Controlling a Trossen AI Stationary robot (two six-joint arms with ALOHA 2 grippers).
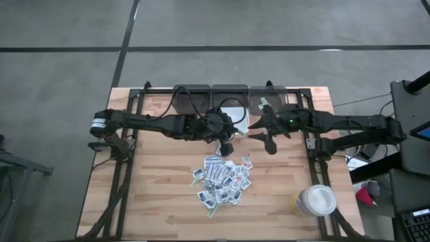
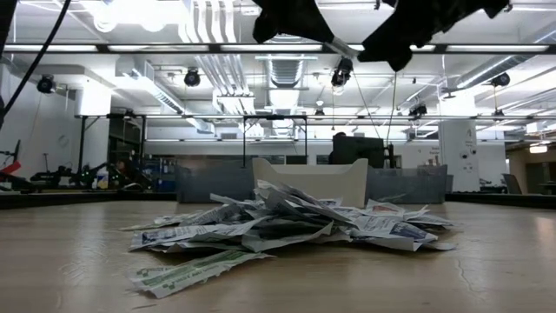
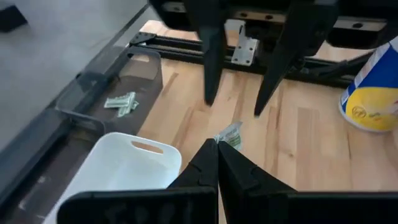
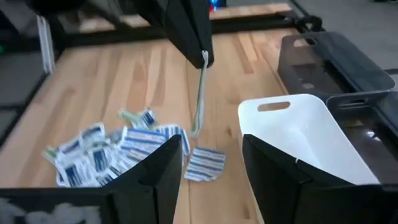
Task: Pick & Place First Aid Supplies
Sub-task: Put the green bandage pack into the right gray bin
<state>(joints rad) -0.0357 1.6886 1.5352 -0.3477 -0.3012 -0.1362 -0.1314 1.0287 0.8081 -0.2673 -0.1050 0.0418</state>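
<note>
Pile of first aid supplies (image 1: pixel 222 180) lay toward 6 o'clock of the table's (image 1: pixel 161 202) centre, seen from above. The white tray (image 1: pixel 236 115) sat at 12 o'clock from the pile, near the far edge. My left gripper (image 1: pixel 226 145) hung between the two, jaws pinched shut on a narrow pale strip (image 4: pixel 199 99) that dangled below its tips. My right gripper (image 1: pixel 270 140) hovered at 3 o'clock of the left one, jaws wide and empty.

To do this step well, I judged I should hold the strip still until the right gripper closed on it, then open the left to hand it over. The right arm should come in to the left gripper and take the strip.
</note>
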